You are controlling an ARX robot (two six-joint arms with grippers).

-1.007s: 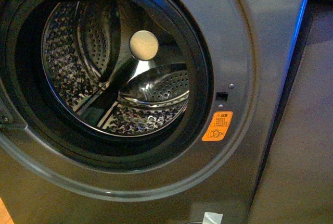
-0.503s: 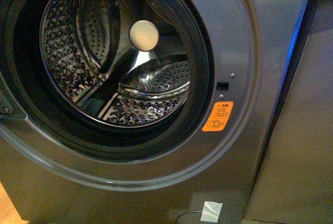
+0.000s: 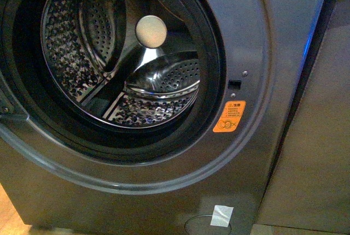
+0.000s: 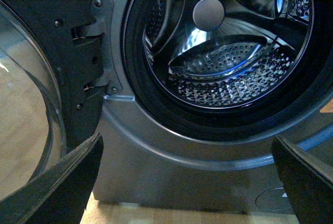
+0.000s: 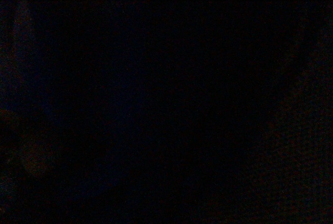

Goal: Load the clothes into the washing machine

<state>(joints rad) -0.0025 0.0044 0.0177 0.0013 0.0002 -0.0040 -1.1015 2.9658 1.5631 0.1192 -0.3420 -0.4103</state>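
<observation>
The dark grey washing machine [image 3: 257,38] fills the front view, its round porthole open onto the perforated steel drum [image 3: 158,109]. The same washing machine [image 4: 156,172] shows in the left wrist view, with the drum [image 4: 229,78] holding nothing. My left gripper [image 4: 187,182] is open a short way in front of the machine's lower panel, and nothing lies between its two dark fingers [image 4: 62,187]. No clothes show in any view. The right wrist view is dark, so it tells nothing of the right gripper. Neither arm appears in the front view.
The machine's door [image 4: 36,78] stands swung open beside the porthole, on its hinge [image 4: 96,52]. An orange warning sticker [image 3: 228,116] and a small white tag [image 3: 221,215] sit on the front panel. A light wooden floor [image 4: 171,216] runs under the machine. A brown cabinet side [image 3: 317,153] stands to the right.
The front view has shifted: the machine's porthole and orange sticker sit higher in the picture, and the white tag and round lower cap have come more fully into sight.
</observation>
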